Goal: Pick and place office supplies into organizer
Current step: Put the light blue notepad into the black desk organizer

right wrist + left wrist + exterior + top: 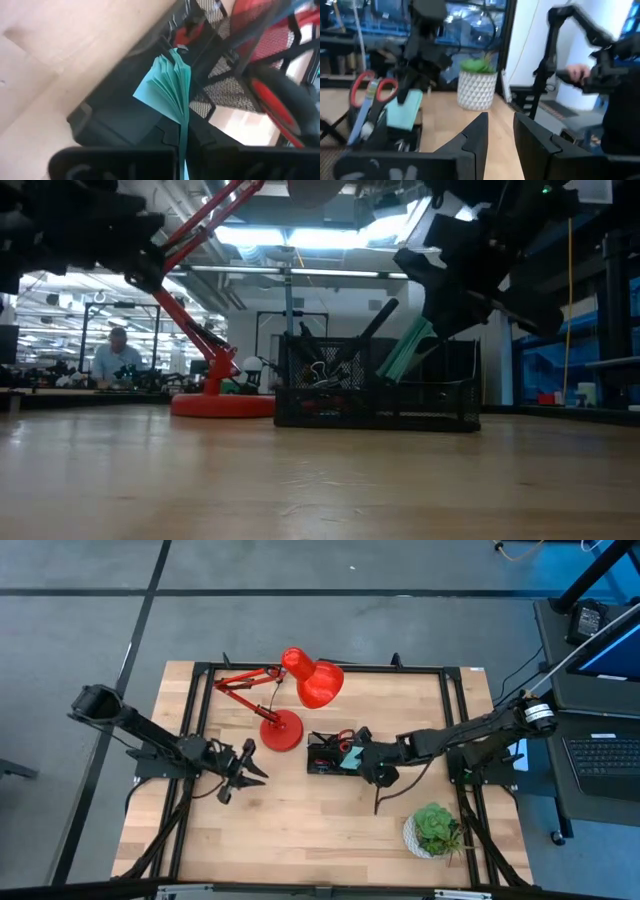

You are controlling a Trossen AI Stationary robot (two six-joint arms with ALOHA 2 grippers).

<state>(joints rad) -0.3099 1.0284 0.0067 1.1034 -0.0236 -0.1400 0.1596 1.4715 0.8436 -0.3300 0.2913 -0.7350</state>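
Observation:
The black mesh organizer point(325, 755) stands on the table beside the lamp's red base, and is also in the low view point(375, 400). Red-handled scissors point(372, 90) and dark pens point(370, 325) stand in it. My right gripper point(358, 757) hangs over the organizer's right end, shut on the teal sticky-note pad point(167, 90). My left gripper point(243, 772) hovers open over bare table to the organizer's left, fingers pointing toward it. My right gripper pinches the teal pad between its two fingers by one edge point(183, 142). It comes slanting down from the table's right side. The pad's loose pages point(160, 87) fan out beyond the fingers. The pad is tilted, its lower end point(392, 370) dipping inside the organizer's walls.
The red desk lamp point(300, 690) stands just left of and behind the organizer. A potted plant in a white pot point(432, 830) sits near the table's near right corner. Bare wood point(300, 830) lies in front of the organizer. A person's hand point(577, 75) shows beyond the table.

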